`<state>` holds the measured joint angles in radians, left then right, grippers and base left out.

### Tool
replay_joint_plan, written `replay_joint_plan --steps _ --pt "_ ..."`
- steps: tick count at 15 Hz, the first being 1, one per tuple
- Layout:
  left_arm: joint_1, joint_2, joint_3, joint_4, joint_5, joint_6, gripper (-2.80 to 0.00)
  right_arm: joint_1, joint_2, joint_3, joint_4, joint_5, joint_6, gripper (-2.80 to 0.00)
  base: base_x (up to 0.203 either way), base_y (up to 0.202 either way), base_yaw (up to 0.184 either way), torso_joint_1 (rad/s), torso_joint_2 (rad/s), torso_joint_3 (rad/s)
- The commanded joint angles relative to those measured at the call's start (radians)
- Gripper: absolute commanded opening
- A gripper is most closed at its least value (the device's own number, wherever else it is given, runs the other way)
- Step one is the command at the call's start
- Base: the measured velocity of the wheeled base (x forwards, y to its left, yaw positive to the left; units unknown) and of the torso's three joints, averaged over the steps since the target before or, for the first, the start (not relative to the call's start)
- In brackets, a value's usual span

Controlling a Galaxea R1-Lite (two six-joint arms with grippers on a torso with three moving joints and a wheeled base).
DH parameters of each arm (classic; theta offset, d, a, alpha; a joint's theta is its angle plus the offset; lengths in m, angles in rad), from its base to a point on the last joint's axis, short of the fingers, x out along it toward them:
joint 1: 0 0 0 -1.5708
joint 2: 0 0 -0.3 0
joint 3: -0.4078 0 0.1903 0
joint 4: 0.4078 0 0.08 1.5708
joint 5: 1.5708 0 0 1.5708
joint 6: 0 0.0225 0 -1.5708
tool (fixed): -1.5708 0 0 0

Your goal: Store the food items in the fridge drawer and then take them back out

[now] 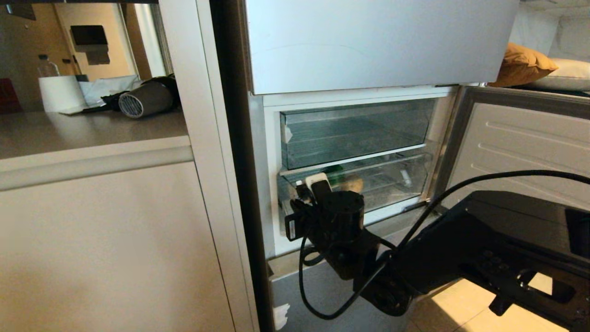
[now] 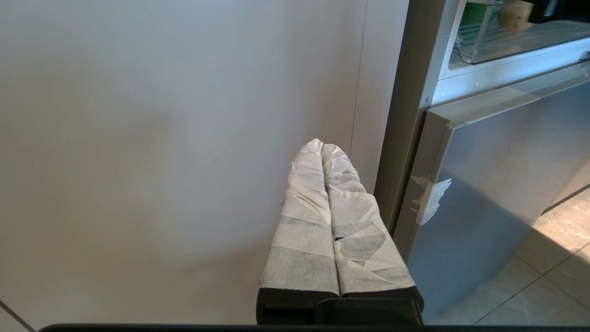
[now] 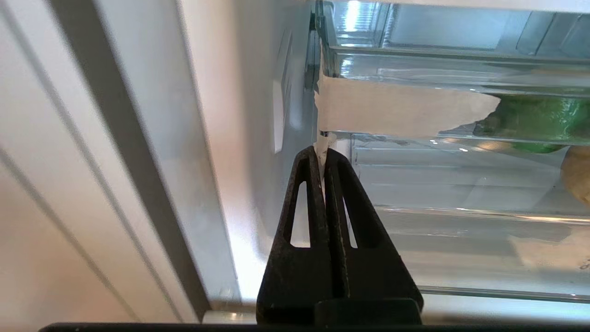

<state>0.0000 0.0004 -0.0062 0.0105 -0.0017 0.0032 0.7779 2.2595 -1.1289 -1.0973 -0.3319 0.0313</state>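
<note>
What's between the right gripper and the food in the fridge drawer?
The fridge drawer's clear front wall. The right gripper, shut on a tape tab at that wall's end, is outside it; green pepper and bun lie behind.

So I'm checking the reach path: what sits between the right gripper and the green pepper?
In the right wrist view, the fridge drawer's clear front wall, with a strip of tape on it, separates the shut right gripper from the green pepper inside.
</note>
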Motion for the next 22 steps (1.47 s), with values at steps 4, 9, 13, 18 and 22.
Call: replay_joint_plan --steps 4,9,13,18,22 --pt "-0.001 0.0 0.0 0.0 0.0 0.0 -2.8 0.05 -0.093 0.134 -0.063 0.0 -0.001 -2.8 0.0 0.0 0.0 0.0 0.0 0.0" --pt "-0.001 0.0 0.0 0.0 0.0 0.0 -2.8 0.081 -0.156 0.249 -0.105 -0.019 -0.001 -2.8 0.0 0.0 0.0 0.0 0.0 0.0" --pt "0.0 0.0 0.0 0.0 0.0 0.0 -2.8 0.093 -0.212 0.328 -0.105 -0.019 0.002 -2.8 0.0 0.0 0.0 0.0 0.0 0.0" --pt "-0.001 0.0 0.0 0.0 0.0 0.0 -2.8 0.096 -0.232 0.362 -0.107 -0.019 0.007 0.0 0.0 0.0 0.0 0.0 0.0 0.0" --pt "0.0 0.0 0.0 0.0 0.0 0.0 -2.8 0.114 -0.256 0.396 -0.107 -0.02 0.008 0.0 0.0 0.0 0.0 0.0 0.0 0.0"
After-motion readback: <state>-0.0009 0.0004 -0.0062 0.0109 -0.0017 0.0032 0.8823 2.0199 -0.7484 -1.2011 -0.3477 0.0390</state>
